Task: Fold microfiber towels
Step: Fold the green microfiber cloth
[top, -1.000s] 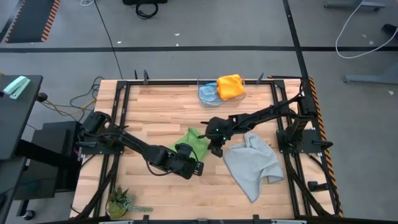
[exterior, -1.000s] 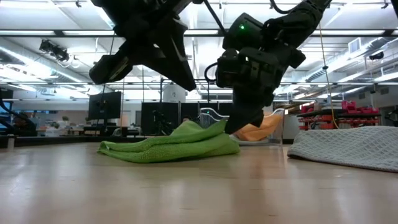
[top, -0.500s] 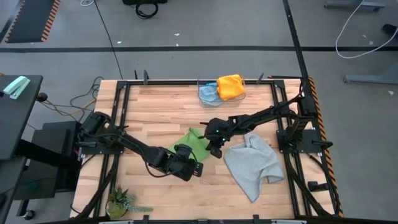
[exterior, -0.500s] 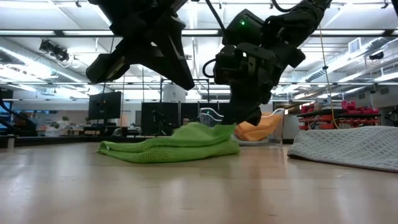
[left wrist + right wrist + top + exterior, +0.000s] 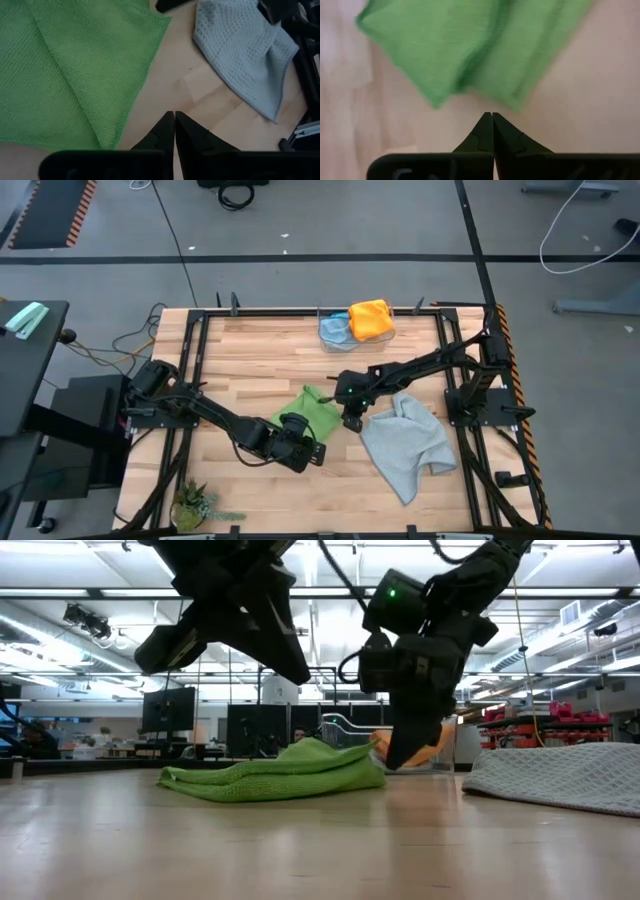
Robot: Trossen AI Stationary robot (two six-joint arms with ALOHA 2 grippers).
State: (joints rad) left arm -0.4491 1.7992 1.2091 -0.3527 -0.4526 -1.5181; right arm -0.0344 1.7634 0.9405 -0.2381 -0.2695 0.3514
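My left pincer [image 5: 316, 452] hangs closed and empty above the desk [image 5: 250, 360], just beside the near edge of the green towel [image 5: 312, 409]. My right pincer [image 5: 351, 421] is closed too, holding nothing, at the towel's other edge. The grey towel [image 5: 410, 445] lies near my right pincer, on its far side from the green one.

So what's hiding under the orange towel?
A light blue towel pokes out from beneath the orange towel, at the table's far edge. How much more blue lies underneath is covered, and anything else there cannot be seen.
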